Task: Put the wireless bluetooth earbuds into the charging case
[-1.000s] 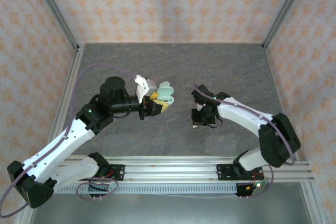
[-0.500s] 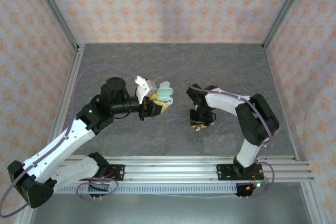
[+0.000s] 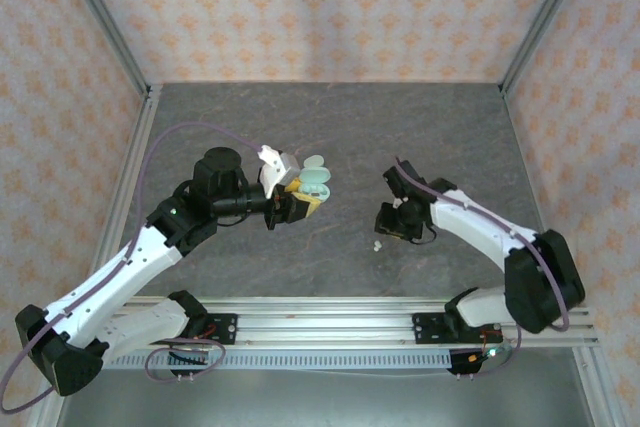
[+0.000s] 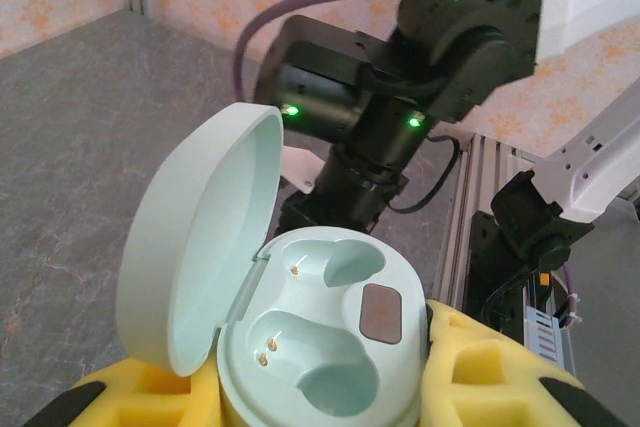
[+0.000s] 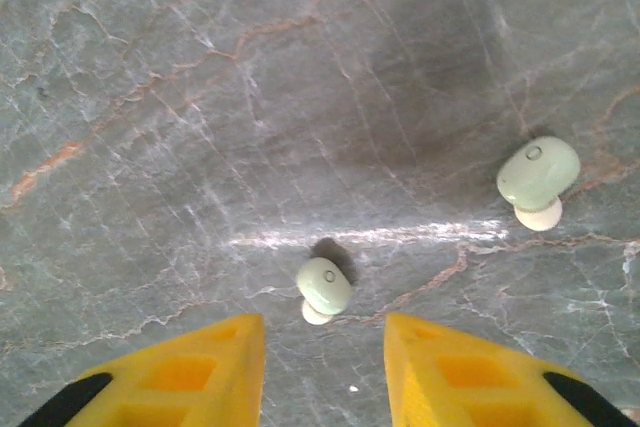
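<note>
Right claw (image 5: pixel 322 332), yellow foam pads apart and empty, low over grey marbled surface (image 5: pixel 150 97). Small pale-green earbud (image 5: pixel 323 287) lies just ahead, between the tips; second earbud (image 5: pixel 537 175) farther right. Best to centre, descend straight, close gently. Left claw (image 4: pixel 320 397) clamps open pale green oval charging case (image 4: pixel 320 317), wells empty.

table (image 5: pixel 200 97): grey, veined | on it: one earbud (image 5: pixel 324 285) centre | second earbud (image 5: pixel 538 173) right, apart

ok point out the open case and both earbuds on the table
charging case (image 4: pixel 315 319), left wrist view, base face between the wells
lower earbud (image 5: pixel 322 285), right wrist view, its green shell
upper earbud (image 5: pixel 538 169), right wrist view, its green shell
</note>
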You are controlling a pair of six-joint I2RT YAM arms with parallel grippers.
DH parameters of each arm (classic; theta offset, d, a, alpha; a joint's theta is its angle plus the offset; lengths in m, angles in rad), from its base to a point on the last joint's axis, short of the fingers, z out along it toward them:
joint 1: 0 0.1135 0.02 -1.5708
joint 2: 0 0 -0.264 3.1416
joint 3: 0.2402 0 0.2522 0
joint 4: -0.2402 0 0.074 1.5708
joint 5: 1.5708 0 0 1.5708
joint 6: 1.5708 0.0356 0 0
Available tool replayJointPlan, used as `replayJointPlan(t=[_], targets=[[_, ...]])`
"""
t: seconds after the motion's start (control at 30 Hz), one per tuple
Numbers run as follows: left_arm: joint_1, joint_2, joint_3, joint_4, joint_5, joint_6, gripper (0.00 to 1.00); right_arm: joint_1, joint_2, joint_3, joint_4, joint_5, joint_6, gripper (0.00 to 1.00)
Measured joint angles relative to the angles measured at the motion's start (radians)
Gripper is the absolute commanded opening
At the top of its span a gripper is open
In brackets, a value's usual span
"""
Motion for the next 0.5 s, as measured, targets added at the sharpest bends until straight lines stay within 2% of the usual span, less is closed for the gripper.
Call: replayJointPlan(t=[0.23,0.5], targets=[[0.001,0.006,0.000,0.000,0.000,0.000,0.30,-0.010,-0.027,-0.159,0.156,-0.038,0.009,0.29],[0.001,0.006,0.000,0.000,0.000,0.000,0.30,-0.011,0.001,-0.174,0.257,-0.071,0.007,0.29]])
